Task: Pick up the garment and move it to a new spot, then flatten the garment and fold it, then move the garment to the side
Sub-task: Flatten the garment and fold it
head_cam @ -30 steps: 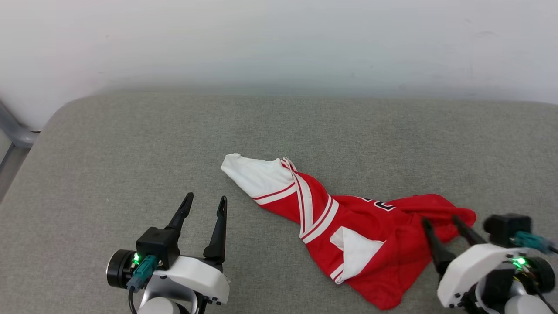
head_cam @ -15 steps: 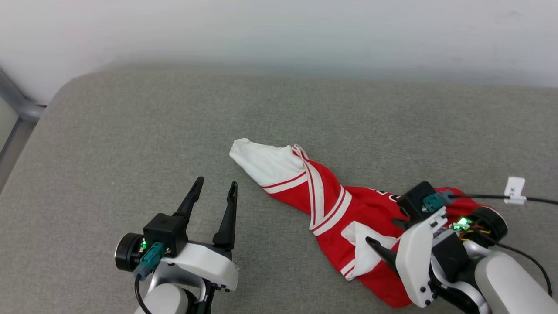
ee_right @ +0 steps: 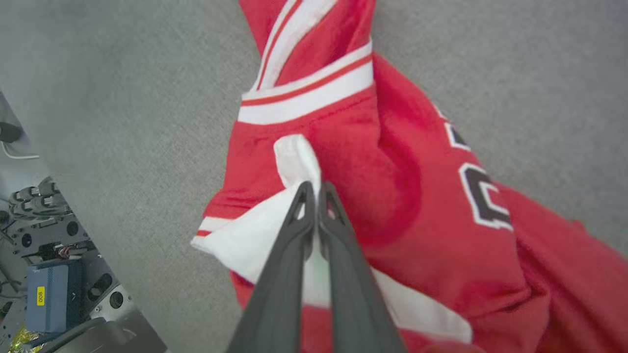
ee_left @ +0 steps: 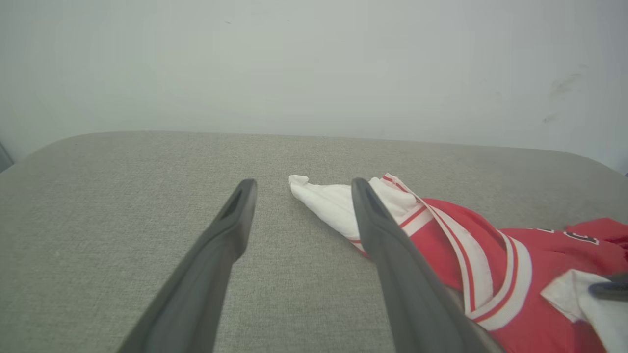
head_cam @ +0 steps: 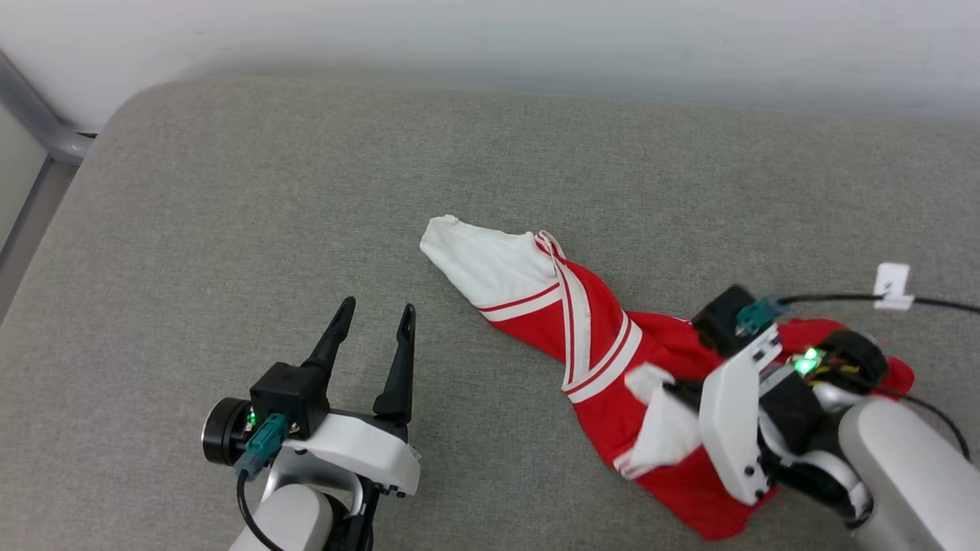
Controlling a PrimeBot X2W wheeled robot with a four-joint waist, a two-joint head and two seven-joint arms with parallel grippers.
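Both right fingers (ee_right: 289, 255) pinch the garment (ee_right: 417, 206), plain in wrist view; left fingers (ee_left: 216, 264) gape.

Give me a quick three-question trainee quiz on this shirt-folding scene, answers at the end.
1. True or false: the left gripper is open and apart from the garment.
2. What does the right gripper pinch? A) the black number print B) white fabric of the garment C) nothing
3. Fill in: the garment lies crumpled on a ___ cushion.
Key: 1 true; 2 B; 3 grey.
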